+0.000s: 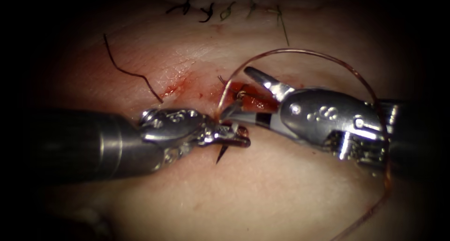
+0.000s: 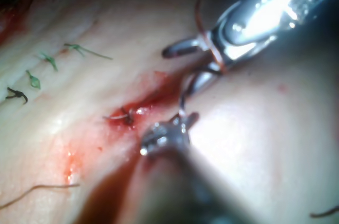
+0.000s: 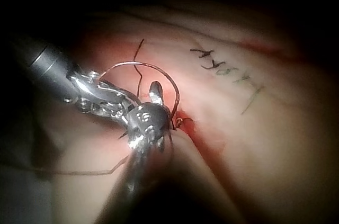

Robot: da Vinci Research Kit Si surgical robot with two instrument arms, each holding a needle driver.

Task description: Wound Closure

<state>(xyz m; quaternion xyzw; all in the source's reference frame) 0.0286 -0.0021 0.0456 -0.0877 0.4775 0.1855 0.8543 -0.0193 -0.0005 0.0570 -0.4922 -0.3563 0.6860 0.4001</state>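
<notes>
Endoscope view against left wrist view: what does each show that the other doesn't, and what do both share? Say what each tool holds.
Endoscope adds: the needle's dark tip poking just below the left tool's shut jaws, seemingly out of the tissue. Left wrist adds: the needle's curve rising from those jaws. Both: the right tool open, holding nothing, thread looping over it, red fluid on the tissue.

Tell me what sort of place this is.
Likely a surgical training bench: pork-belly tissue with a cut, not a patient. The left tool holds the needle near its point; the right tool, jaws open, holds nothing. Thread loops above.
</notes>
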